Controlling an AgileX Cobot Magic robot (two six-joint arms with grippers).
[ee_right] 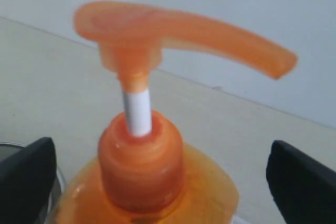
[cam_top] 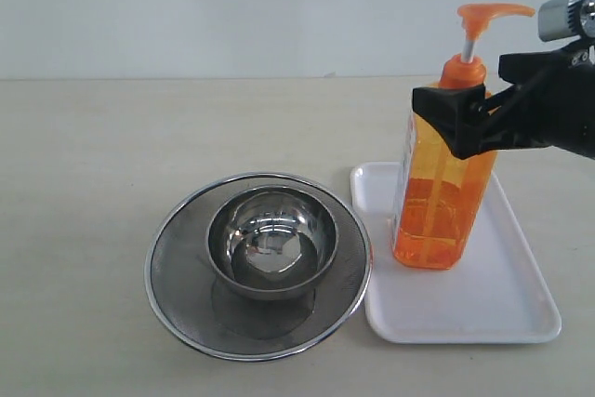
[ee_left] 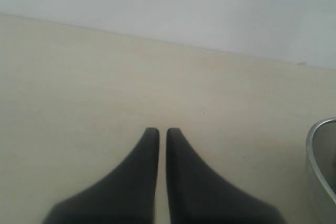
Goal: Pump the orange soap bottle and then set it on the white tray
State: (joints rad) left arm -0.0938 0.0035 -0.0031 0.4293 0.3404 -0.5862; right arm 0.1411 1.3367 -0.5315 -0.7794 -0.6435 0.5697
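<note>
The orange soap bottle (cam_top: 437,202) stands upright on the left part of the white tray (cam_top: 483,309). Its pump head (cam_top: 488,14) is raised, with the white stem showing. My right gripper (cam_top: 465,104) reaches in from the right at the bottle's shoulder. In the right wrist view its black fingers (ee_right: 26,177) stand wide apart on either side of the bottle (ee_right: 142,177), open and not pressing it. My left gripper (ee_left: 163,132) is shut over bare table with nothing between its fingers; it is out of the exterior view.
A round steel mesh strainer (cam_top: 186,276) holding a steel bowl (cam_top: 271,239) sits just left of the tray, almost touching it. The strainer's rim (ee_left: 317,166) shows at the edge of the left wrist view. A pale wall backs the table.
</note>
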